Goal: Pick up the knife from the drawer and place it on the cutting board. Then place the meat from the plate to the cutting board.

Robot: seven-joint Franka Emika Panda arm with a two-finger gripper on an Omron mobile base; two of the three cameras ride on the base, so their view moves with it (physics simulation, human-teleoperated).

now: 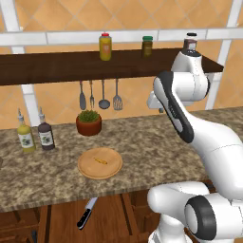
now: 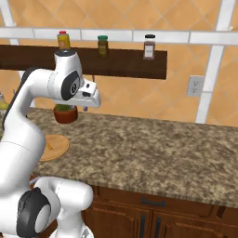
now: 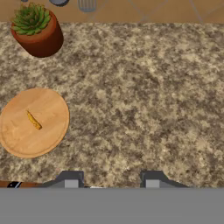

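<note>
Fingers (image 3: 111,181) apart, empty, above counter (image 3: 144,100); meat (image 3: 33,120) on plate (image 3: 48,140); bottle labels unreadable.

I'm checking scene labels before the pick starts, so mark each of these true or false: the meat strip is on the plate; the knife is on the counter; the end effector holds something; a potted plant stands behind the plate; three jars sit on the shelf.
1. The tiny orange-yellow meat strip lies on the round light tan wooden plate. True.
2. The black-handled knife lies on the speckled stone counter. False: it is below the counter edge, in the reddish-brown wooden drawer.
3. The end effector holds something. False: nothing sits between its fingertips.
4. A green plant in a terracotta pot stands behind the plate. True.
5. Three jars stand on the dark wooden shelf. True.
</note>
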